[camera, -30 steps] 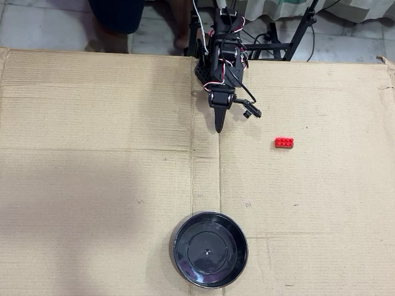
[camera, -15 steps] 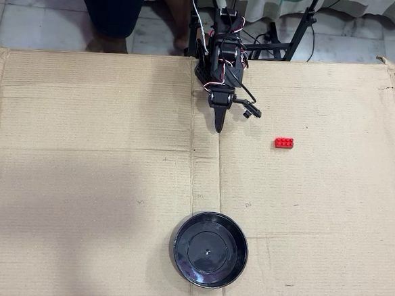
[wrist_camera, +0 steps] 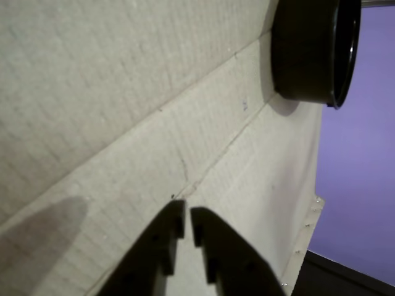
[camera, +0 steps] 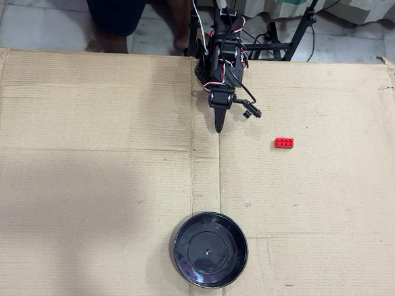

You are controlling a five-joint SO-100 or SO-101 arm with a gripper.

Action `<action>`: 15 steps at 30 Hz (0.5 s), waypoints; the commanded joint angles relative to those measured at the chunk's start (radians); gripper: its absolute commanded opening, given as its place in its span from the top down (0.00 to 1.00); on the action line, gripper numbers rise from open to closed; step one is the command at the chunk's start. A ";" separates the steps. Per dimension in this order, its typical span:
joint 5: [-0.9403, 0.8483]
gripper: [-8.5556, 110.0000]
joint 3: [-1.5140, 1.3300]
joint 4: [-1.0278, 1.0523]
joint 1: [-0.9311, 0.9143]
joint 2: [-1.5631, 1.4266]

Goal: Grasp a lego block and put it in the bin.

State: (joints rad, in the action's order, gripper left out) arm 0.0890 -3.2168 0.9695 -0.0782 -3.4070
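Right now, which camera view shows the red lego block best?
The overhead view shows the red lego block best: it lies whole on the cardboard, right of the gripper. The wrist view does not show it, only the black dish and cardboard.

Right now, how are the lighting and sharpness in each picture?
Overhead view: sharp, with a broad soft shadow across the cardboard at left, and faint glare on the bin. Wrist view: the end effector is a dark, blurred silhouette, and the picture is tilted.
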 commanded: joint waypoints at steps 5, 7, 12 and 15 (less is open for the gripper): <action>0.008 0.91 0.175 0.091 0.009 0.029; 0.008 0.88 0.233 0.129 0.012 0.077; 0.008 0.72 0.437 0.255 0.109 0.256; 0.009 0.66 0.546 0.295 0.206 0.370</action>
State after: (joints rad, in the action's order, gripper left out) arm 0.1028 -2.7719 1.2425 0.0736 -3.1002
